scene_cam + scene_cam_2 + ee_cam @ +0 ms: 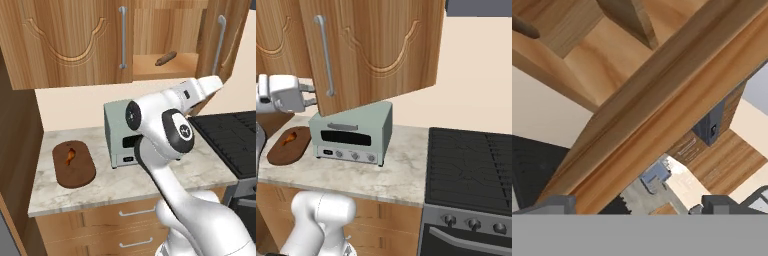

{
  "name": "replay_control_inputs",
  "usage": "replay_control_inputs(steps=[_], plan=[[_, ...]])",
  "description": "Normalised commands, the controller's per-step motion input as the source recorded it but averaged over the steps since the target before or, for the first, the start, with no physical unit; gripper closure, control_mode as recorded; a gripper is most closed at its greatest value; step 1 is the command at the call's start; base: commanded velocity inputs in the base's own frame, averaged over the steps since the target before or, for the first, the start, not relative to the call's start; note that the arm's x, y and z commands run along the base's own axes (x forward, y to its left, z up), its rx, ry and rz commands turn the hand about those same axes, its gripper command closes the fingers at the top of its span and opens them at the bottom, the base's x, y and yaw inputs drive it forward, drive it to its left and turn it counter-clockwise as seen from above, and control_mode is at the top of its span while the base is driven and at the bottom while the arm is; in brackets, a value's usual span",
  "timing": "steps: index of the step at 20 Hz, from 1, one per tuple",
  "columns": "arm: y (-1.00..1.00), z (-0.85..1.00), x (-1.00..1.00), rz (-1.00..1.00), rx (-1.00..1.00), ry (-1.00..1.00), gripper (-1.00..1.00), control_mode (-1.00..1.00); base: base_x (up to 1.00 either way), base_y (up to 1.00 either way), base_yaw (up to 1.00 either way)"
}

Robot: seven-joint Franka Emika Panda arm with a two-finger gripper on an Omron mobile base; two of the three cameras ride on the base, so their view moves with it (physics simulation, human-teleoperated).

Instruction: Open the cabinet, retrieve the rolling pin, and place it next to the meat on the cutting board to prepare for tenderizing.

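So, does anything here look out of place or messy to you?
Nothing spilled or broken. One cabinet door hangs open, with the rolling pin lying on the shelf inside. The meat sits neatly on the cutting board.

The cabinet is light-brown wood with visible grain, carved curved panels and silver bar handles; the rolling pin on its shelf is dark brown. On the table, a pale marbled beige-grey, lie a dark brown cutting board with the orange-brown meat and a pale grey-green toaster oven. The stove is black and grey.
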Motion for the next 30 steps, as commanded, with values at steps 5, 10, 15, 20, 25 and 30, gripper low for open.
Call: replay_control_inputs(steps=[5, 10, 15, 20, 25, 30], plan=[[-1.00, 0.00, -0.57, 0.00, 0.07, 0.00, -1.00, -1.00, 0.00, 0.00, 0.00], [-1.00, 0.00, -0.53, 0.00, 0.07, 0.00, -1.00, -1.00, 0.00, 0.00, 0.00], [-1.00, 0.00, -0.49, 0.00, 0.06, -0.01, -1.00, -1.00, 0.00, 0.00, 0.00], [-0.85, 0.00, -0.37, 0.00, 0.05, -0.03, -1.00, -1.00, 0.00, 0.00, 0.00], [-0.50, 0.00, -0.32, 0.00, 0.02, -0.03, -1.00, -1.00, 0.00, 0.00, 0.00], [-0.17, 0.00, -0.56, 0.00, 0.01, -0.04, -1.00, -1.00, 0.00, 0.00, 0.00]])
